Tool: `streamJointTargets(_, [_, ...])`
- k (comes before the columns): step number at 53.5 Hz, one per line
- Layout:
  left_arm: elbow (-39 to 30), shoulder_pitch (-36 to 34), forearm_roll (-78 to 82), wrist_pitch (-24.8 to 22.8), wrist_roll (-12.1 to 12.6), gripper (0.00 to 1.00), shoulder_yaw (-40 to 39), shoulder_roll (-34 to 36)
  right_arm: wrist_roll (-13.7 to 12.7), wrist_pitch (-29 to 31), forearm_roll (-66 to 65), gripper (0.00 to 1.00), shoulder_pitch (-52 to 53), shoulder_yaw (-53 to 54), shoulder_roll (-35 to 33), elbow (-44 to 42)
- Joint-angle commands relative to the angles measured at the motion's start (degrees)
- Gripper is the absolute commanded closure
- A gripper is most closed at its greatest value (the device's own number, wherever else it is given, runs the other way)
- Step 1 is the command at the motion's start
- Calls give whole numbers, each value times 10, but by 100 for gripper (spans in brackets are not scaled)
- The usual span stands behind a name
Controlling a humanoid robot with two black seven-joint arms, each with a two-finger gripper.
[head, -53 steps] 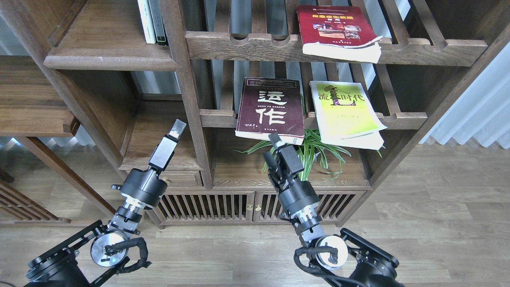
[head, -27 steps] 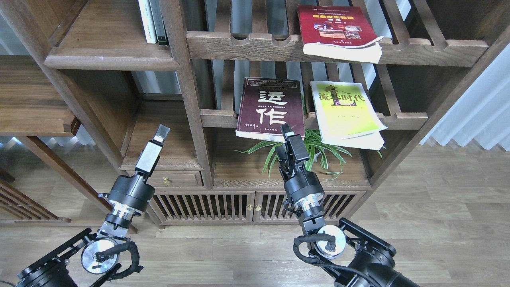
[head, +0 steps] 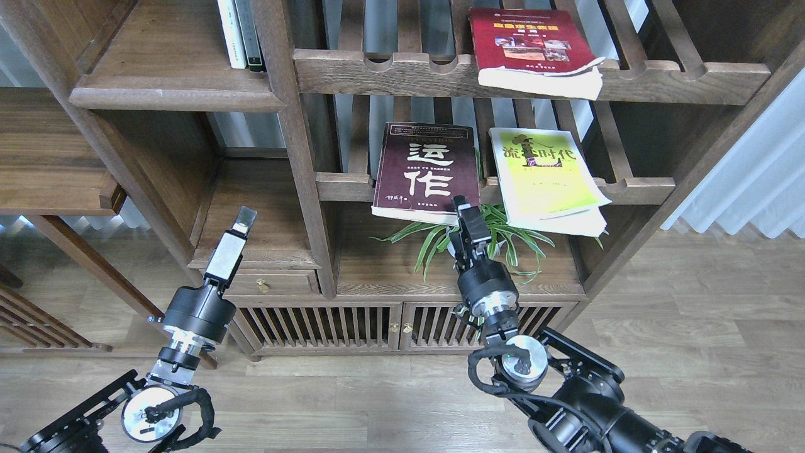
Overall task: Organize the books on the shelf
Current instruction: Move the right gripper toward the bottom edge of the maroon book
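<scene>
While your right gripper [head: 462,207], jaws too dark to tell apart, sits just below the maroon book [head: 426,171] overhanging the slatted rack [head: 343,187], approach that lower edge squarely.

The left arm comes up from the bottom left and leans up and to the right. Its left end effector [head: 244,218] is seen from the side, so its two fingers cannot be told apart. The right arm comes up from the bottom right and points almost straight up. Its right end effector [head: 464,207] looks small and dark, with its fingers hard to tell apart.
</scene>
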Motion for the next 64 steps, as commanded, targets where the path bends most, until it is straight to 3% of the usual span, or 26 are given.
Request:
streamJointTargets(1, [5,0,0,0,0,0,0,-1,-3,-17,1,1,8,-2,0,0])
streamJointTargets(18, [10,0,0,0,0,0,1,-4,-8,-59,4,1,33,-6,0,-7])
streamJointTargets(32, [19,1,0,0,0,0,1,-8,-40,-71,4,1,43,-17,0,-15])
streamJointTargets(64, [29,-2,0,0,0,0,1,-9,-46,-73,14,6,86,-26,0,-70])
